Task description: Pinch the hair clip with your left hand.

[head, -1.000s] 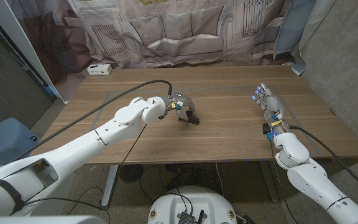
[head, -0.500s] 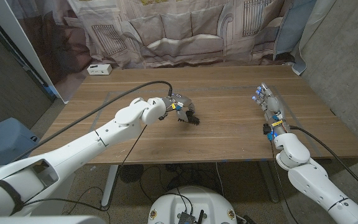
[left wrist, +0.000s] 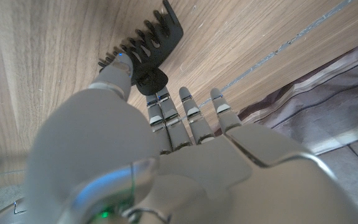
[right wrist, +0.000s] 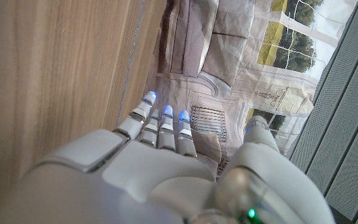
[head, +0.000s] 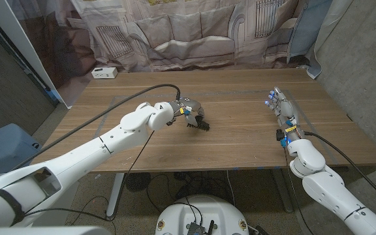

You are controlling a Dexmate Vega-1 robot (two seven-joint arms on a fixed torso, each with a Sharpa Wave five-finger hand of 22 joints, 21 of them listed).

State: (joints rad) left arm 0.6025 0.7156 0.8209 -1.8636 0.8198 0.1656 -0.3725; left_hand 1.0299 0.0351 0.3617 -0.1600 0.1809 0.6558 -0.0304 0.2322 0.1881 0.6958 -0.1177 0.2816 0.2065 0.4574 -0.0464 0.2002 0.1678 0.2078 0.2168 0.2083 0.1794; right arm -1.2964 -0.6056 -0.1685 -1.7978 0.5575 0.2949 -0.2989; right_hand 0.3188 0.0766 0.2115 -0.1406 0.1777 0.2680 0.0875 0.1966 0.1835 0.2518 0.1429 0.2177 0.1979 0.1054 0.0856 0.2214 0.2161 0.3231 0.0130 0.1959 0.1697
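The black toothed hair clip (head: 202, 126) lies near the middle of the wooden table (head: 240, 140). My left hand (head: 189, 111) reaches down onto it from the left. In the left wrist view my thumb tip (left wrist: 119, 66) presses one side of the hair clip (left wrist: 149, 45) and a finger meets its hinge end from the other side, so the clip is pinched; the other fingers stretch straight past it. My right hand (head: 281, 108) waits far to the right, well above the table, fingers straight and together, holding nothing.
A small white box (head: 104, 72) sits at the table's far left corner. A black cable (head: 119, 104) arcs over my left arm. Thin tape lines (head: 240, 94) cross the tabletop. A printed curtain (head: 194, 29) hangs behind the table.
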